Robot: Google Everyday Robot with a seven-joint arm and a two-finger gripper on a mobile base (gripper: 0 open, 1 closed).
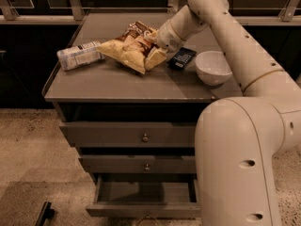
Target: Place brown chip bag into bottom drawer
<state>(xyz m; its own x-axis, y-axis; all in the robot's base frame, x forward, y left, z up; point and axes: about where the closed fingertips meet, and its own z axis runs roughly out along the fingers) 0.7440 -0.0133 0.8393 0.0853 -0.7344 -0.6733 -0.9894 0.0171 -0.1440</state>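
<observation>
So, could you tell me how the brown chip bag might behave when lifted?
The brown chip bag looks crinkled and puffy, so it is probably floppy and light. With the gripper at the end nearer the white bowl, the other end may droop.

The brown chip bag (129, 51), upper centre of the frame, is crinkled foil, glossy on its pale-yellow folds. The end effector (159, 50), at the bag's right edge, and the arm (244, 149) have smooth, cream, satin shells that look like plastic. The worktop (117, 86) and the bottom drawer (141, 211) are flat matt grey. The white bowl (213, 67) is smooth and faintly glossy. The floor (28, 145) is speckled and stone-like.
</observation>
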